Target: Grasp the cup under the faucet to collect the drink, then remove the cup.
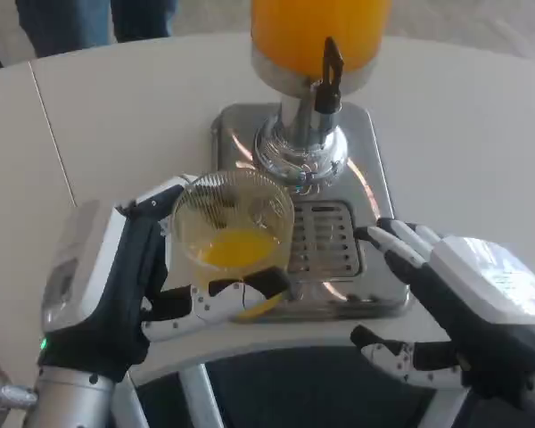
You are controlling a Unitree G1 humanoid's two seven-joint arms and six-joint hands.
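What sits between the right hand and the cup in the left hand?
In the head view, the slotted drip grate of the dispenser's metal base lies between the right hand and the cup, which the left hand holds.

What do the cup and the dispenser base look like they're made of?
The cup looks like clear ribbed plastic or glass: see-through, fine ridges, orange drink visible inside. The dispenser base looks like polished metal, probably stainless steel: mirror reflections, with a slotted drip grille.

Clear ribbed cup (234,227), juice inside
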